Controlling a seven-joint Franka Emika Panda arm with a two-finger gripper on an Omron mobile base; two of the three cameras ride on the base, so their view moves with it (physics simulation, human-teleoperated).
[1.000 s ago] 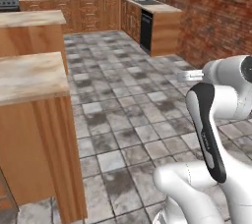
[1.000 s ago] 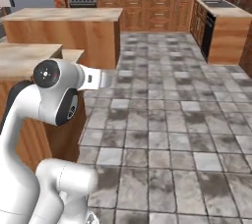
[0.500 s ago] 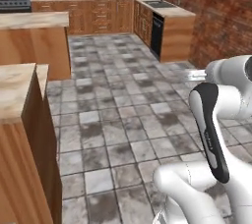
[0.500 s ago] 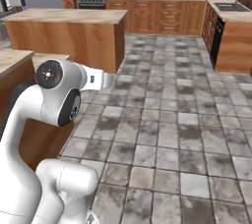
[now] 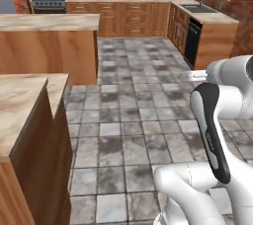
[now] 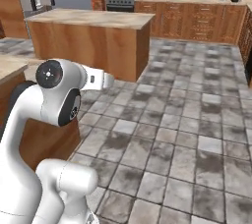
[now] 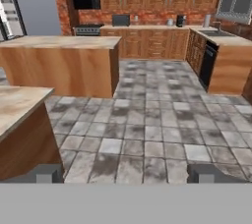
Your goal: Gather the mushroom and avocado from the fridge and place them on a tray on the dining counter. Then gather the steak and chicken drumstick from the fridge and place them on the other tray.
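I see my hand (image 7: 126, 174) with its fingers (image 7: 47, 173) spread wide apart at 6 o'clock in the hand view, holding nothing and pointing out over the grey tiled floor (image 7: 157, 129). The fridge (image 7: 11, 16) stands far off at 10 o'clock there, its door edge also showing at 11 o'clock in the right base view, past the island (image 7: 64, 61). A beige marble-look surface (image 5: 22, 105) on a wooden front sits near at 9 o'clock in the left base view, and I cannot tell whether it is the dining counter; cabinets (image 5: 143, 17) and sink (image 5: 197, 8) line the far wall at 1 o'clock.
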